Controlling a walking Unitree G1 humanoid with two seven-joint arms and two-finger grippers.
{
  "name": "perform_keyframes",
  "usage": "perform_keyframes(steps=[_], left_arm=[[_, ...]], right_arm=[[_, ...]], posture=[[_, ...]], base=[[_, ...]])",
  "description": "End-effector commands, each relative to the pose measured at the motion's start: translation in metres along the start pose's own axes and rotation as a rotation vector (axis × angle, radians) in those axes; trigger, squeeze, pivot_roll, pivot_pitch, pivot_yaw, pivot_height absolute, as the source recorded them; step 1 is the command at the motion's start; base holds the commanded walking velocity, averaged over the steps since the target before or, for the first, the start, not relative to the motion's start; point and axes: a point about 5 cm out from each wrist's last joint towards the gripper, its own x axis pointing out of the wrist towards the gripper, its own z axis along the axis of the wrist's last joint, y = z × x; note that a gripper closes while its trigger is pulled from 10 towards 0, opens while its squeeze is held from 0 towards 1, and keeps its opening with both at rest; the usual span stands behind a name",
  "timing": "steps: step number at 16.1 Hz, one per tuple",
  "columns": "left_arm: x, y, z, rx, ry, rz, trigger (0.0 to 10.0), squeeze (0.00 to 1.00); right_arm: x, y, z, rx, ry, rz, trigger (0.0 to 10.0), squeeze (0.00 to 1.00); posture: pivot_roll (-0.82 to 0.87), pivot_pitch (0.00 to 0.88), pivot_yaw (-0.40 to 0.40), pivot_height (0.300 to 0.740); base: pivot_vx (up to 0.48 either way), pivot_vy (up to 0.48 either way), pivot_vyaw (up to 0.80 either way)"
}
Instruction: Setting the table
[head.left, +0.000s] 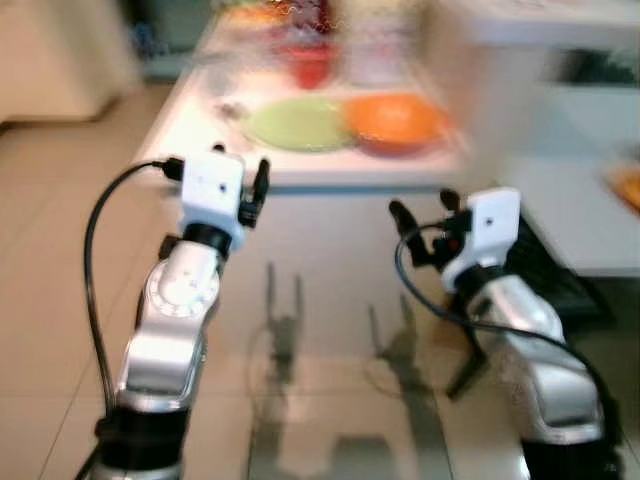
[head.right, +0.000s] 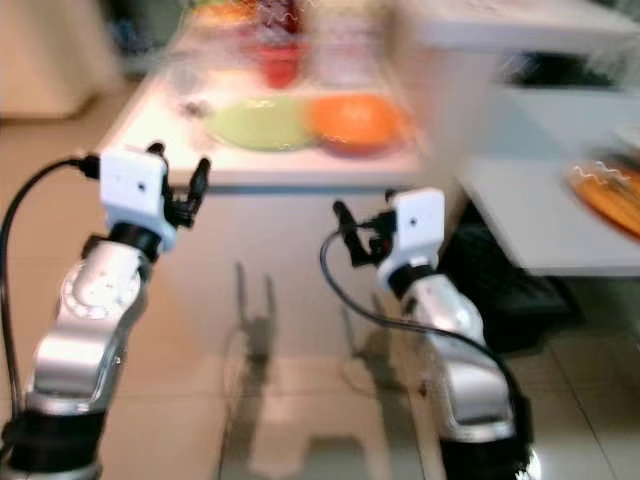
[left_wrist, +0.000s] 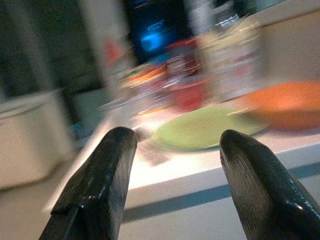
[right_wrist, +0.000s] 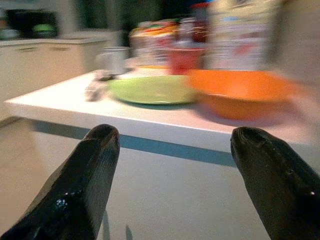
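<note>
A white table (head.left: 190, 135) stands just ahead, all a little blurred. On it lie a flat green plate (head.left: 298, 123) and, to its right, an orange bowl (head.left: 395, 120), with a red cup (head.left: 310, 62) and several packages behind them. My left gripper (head.left: 240, 168) is raised before the table's near edge, open and empty. My right gripper (head.left: 424, 208) is held lower and further right, also open and empty. Along the left wrist view the green plate (left_wrist: 205, 128) shows between the fingers (left_wrist: 100, 185). Along the right wrist view the orange bowl (right_wrist: 240, 92) sits above the table edge.
A second white surface (head.right: 540, 215) stands to the right with an orange dish (head.right: 608, 190) on it. A dark object (head.left: 560, 275) sits under it near my right arm. Beige tiled floor (head.left: 60, 300) stretches to the left, with a pale cabinet (head.left: 50, 60) beyond.
</note>
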Motion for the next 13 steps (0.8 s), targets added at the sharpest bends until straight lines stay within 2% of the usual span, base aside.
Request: perform_keyframes(steps=[1,4,6,8,13], left_arm=[[0.002,-0.004,0.003,-0.011,-0.011,-0.028,10.0,0.00],[-0.002,-0.015,0.005,-0.031,-0.021,-0.153,10.0,0.00],[-0.004,-0.017,0.005,-0.040,-0.022,-0.188,10.0,0.00],[-0.006,-0.021,0.006,-0.050,-0.026,-0.232,10.0,0.00],[-0.006,-0.028,0.008,-0.068,-0.036,-0.269,10.0,0.00]], right_arm=[[-0.003,-0.009,0.003,0.004,-0.020,-0.056,10.0,0.00],[-0.004,-0.017,0.003,0.027,-0.028,-0.124,10.0,0.00],[-0.004,-0.020,0.003,0.038,-0.029,-0.149,10.0,0.00],[-0.007,-0.028,-0.003,0.061,0.000,-0.238,10.0,0.00],[-0.010,-0.035,-0.004,0.093,0.010,-0.289,10.0,0.00]], posture=[[0.03,0.000,-0.020,0.740],[0.03,0.000,-0.016,0.740],[0.03,0.000,-0.017,0.740],[0.03,0.000,-0.016,0.740],[0.03,0.000,-0.014,0.740]], base=[[0.277,0.000,0.00],[0.277,0.000,0.00],[0.281,0.000,0.00],[0.287,0.000,0.00],[0.309,0.000,0.00]])
